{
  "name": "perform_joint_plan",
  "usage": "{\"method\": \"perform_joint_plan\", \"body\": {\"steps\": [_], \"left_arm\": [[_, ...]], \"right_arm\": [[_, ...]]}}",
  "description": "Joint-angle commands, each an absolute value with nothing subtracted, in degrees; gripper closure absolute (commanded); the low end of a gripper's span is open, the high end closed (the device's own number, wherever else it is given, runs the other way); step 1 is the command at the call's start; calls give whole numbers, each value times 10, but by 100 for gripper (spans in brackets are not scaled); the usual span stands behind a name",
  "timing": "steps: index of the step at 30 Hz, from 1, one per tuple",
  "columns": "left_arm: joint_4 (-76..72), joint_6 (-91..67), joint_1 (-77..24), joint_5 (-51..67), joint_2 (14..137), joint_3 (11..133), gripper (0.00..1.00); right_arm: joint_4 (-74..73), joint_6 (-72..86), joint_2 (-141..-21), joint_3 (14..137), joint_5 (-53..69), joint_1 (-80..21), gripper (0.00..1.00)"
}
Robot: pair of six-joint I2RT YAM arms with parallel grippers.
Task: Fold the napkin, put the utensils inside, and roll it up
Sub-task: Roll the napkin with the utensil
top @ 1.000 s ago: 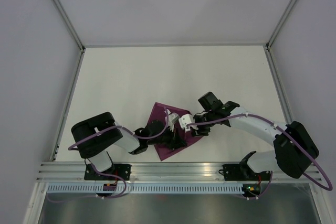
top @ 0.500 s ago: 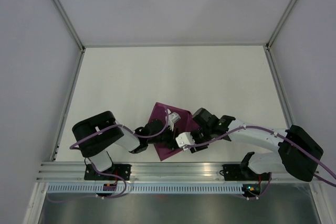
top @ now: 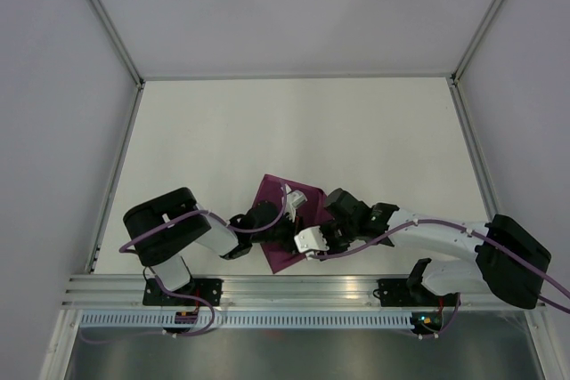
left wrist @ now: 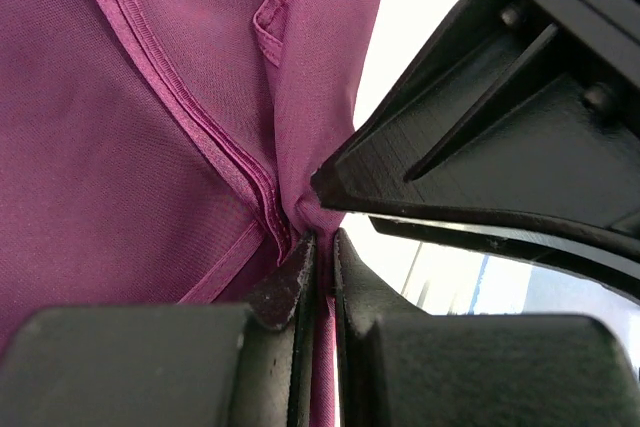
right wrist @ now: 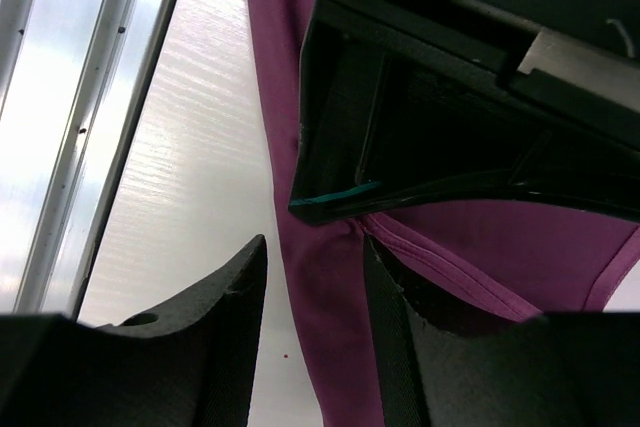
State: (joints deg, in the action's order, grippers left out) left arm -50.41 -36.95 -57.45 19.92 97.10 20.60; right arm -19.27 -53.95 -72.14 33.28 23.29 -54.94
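From above, the white counter [top: 267,131] carries the napkin [top: 278,193] close to its near edge, roughly midway between the two bases and just beyond the aluminium rails [top: 294,289]. The dark magenta cloth lies as a folded, angular patch, one corner pointing away from the arms and another toward the rails. The left arm [top: 209,236] and the right arm [top: 436,230] both reach inward and low, and their wrists meet over the cloth, covering its middle so that the tips cannot be told apart there. In the left wrist view, the left claw [left wrist: 318,267] is all but closed, and the slit between its two fingers pinches a thin gather of the napkin. Layered hemmed edges run up and left from the pinch, and a loose fold stands up beyond it. The right arm's black finger [left wrist: 470,137] juts in from the right, its pointed tip on the cloth just above the pinch. In the right wrist view, the right claw [right wrist: 315,337] stands about half open and grips nothing. A strip of napkin and a sliver of bare counter lie between its fingers, one finger against the cloth and the other apart from it over the white surface. The left claw fills the upper part of this view, its tip at the cloth's hem, and the rails run along the left edge.
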Motion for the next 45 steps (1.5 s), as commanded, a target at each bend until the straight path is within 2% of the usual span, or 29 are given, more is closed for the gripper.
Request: {"method": "perform_joint_plan", "body": {"steps": [1, 11, 19, 22, 25, 26, 28, 29, 32, 33, 36, 42, 45], "left_arm": [[-359, -363, -576, 200, 1008, 187, 98], [-356, -366, -576, 199, 1010, 190, 98], [-349, -362, -574, 203, 1006, 192, 98], [-344, -360, -573, 205, 998, 192, 98], [-339, -356, -570, 210, 990, 192, 98], [-337, -355, -569, 211, 987, 192, 98], [-331, -352, -564, 215, 980, 194, 94], [-327, -352, -563, 216, 977, 193, 92], [-321, -350, -557, 213, 953, 189, 78], [-313, -349, -554, 210, 944, 188, 70], [-276, -346, -548, 187, 900, 191, 59], [-180, -363, -516, 97, 802, 208, 46], [-127, -388, -480, 49, 760, 211, 44]], "right_arm": [[-172, -531, -706, 337, 220, -555, 50], [-168, -535, -736, 326, 207, -581, 50], [-160, -535, -764, 326, 181, -585, 57], [-170, -537, -780, 333, 171, -584, 65], [-173, -536, -791, 336, 164, -584, 82], [-175, -535, -794, 337, 164, -585, 83], [-180, -534, -798, 344, 165, -585, 87], [-187, -533, -806, 346, 165, -584, 92], [-206, -527, -829, 364, 170, -584, 98], [-212, -525, -835, 368, 172, -584, 99], [-231, -519, -857, 389, 178, -585, 100], [-239, -495, -896, 414, 172, -584, 100], [-243, -490, -912, 425, 175, -577, 100]]}}
